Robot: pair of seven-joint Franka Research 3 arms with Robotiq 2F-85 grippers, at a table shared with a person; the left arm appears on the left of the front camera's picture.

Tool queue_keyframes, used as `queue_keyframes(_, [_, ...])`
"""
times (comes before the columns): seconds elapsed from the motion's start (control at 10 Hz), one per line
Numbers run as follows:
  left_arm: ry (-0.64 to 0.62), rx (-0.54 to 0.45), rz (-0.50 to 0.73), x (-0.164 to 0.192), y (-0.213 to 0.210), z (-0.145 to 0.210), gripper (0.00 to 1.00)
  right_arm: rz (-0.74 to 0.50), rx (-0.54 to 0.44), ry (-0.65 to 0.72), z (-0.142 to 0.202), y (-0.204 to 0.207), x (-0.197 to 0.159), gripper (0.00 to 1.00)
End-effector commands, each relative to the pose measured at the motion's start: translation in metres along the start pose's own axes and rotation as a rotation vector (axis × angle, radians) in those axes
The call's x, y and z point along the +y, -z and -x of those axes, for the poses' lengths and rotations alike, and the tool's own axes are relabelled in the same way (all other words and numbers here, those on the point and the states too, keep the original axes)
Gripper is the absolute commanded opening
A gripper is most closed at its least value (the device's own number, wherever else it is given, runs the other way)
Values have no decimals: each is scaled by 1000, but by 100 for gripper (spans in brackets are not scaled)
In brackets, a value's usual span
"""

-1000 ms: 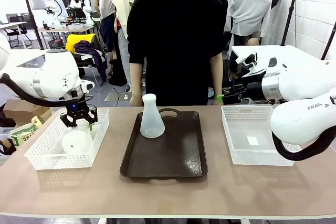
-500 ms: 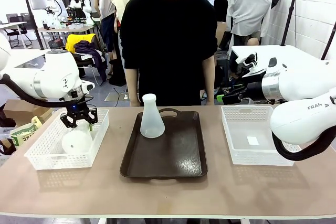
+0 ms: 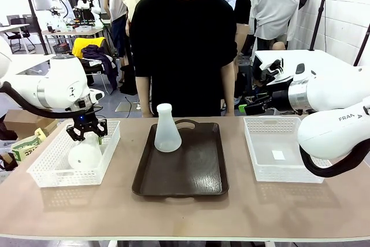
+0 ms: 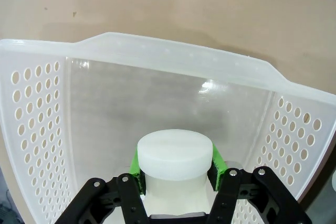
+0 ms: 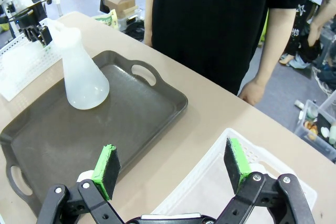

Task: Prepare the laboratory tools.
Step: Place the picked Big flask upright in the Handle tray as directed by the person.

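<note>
A: Where are the two flasks?

B: One flask (image 3: 167, 130) stands upright on the dark tray (image 3: 191, 177), mid-worktop. The other flask (image 3: 85, 153) sits in the left basket (image 3: 43, 169).

A: And the end effectors?

B: The left end effector (image 3: 85, 132) is clamped on that flask's neck (image 4: 175, 162). The right end effector (image 5: 172, 169) is spread wide, holding nothing, above the right basket (image 3: 258, 163).

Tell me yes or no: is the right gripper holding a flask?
No. The right gripper is open, its green pads apart with nothing between them, above the table between the brown tray and a white basket.
</note>
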State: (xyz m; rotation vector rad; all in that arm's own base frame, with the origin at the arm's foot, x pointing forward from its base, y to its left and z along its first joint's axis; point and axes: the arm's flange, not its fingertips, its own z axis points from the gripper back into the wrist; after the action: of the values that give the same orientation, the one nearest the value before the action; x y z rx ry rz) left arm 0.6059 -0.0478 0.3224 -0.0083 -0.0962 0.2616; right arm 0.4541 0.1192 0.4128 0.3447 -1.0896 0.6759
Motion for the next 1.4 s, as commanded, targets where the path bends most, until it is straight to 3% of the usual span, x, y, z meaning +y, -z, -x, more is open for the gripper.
queue_keyframes(0.0, [1, -1, 1, -1, 0, 0, 0, 16, -77, 4, 2, -10, 6, 100])
queue_keyframes(1.3, [1, -1, 1, -1, 0, 0, 0, 16, -77, 4, 2, -10, 6, 100])
